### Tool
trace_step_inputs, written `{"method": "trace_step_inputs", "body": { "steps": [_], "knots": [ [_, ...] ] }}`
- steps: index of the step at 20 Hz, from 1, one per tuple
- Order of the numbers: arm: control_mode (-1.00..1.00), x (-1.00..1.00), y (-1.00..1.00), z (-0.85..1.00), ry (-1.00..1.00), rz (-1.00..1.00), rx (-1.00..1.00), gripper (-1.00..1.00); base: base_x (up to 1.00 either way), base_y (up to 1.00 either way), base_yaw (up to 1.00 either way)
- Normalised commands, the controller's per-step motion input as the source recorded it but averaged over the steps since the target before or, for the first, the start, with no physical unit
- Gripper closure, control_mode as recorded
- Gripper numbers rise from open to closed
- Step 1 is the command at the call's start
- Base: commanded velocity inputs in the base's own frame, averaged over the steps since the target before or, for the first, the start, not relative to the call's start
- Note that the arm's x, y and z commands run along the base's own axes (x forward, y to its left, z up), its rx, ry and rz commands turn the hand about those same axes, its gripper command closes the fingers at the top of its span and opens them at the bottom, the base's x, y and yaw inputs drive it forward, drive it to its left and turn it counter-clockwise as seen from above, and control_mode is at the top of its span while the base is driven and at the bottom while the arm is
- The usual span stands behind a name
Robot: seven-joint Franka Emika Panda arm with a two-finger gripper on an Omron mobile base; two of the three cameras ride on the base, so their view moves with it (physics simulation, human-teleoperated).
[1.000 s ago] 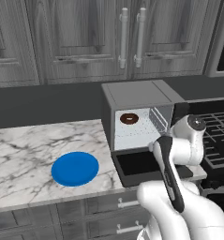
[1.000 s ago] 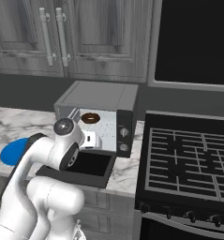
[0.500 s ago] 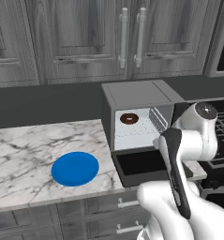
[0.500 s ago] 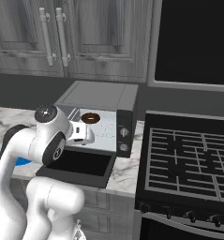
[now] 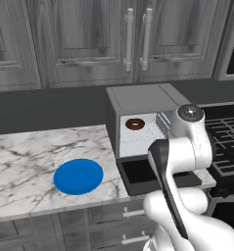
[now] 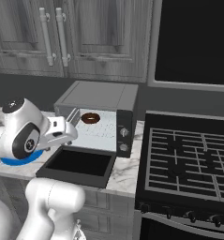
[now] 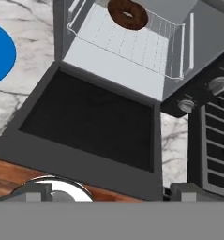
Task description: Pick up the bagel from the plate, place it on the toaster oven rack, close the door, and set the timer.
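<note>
Two steps left: shut the door, set the timer

Your bagel (image 7: 127, 13) already sits on the toaster oven rack (image 7: 132, 42); the plate (image 5: 78, 176) is bare. Your gripper (image 6: 72, 123), jaws spread and holding nothing, hangs above the dropped door (image 7: 87, 124). Get under its front edge and lift. Knobs (image 7: 220, 85) lie right; stove grates (image 6: 190, 157) stand just beside.

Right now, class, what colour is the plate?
Bright blue; the plate shows best in the left base view.
</note>
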Motion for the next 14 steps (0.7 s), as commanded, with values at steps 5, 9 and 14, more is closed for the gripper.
{"method": "trace_step_inputs", "body": {
  "steps": [5,9,14],
  "knots": [
    [-1.0,-0.21,0.24,-0.34,-0.03,0.05,-0.11,-1.0,0.0,0.0,0.0],
    [-1.0,-0.22,0.09,-0.2,-0.01,0.04,-0.05,-1.0,0.0,0.0,0.0],
    [-1.0,-0.17,0.0,-0.12,0.0,0.02,-0.01,-1.0,0.0,0.0,0.0]
  ]
}}
